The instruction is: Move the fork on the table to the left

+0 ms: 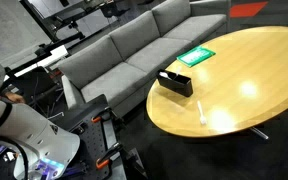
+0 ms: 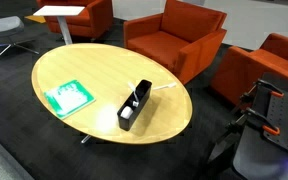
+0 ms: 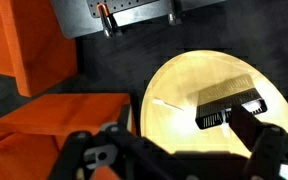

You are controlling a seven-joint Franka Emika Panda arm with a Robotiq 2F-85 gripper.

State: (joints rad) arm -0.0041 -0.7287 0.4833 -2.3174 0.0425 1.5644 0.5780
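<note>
The fork [image 2: 164, 87] is a thin pale sliver lying on the round wooden table [image 2: 84, 70], near the edge and just beyond the end of a black box [image 2: 134, 105]. In the wrist view the fork [image 3: 166, 102] lies left of the box [image 3: 229, 108] on the table [image 3: 199, 75]. My gripper [image 3: 179, 158] is open and empty. It hangs high off the table's edge, well away from the fork, with its dark fingers spread across the bottom of the wrist view. The arm [image 2: 269, 120] stands beside the table.
A green flat card [image 2: 67, 96] lies on the table's far side from the arm. Orange armchairs [image 2: 174, 35] ring the table. A grey sofa [image 1: 134, 50] runs behind it. A grey panel [image 3: 124, 15] stands on the dark floor.
</note>
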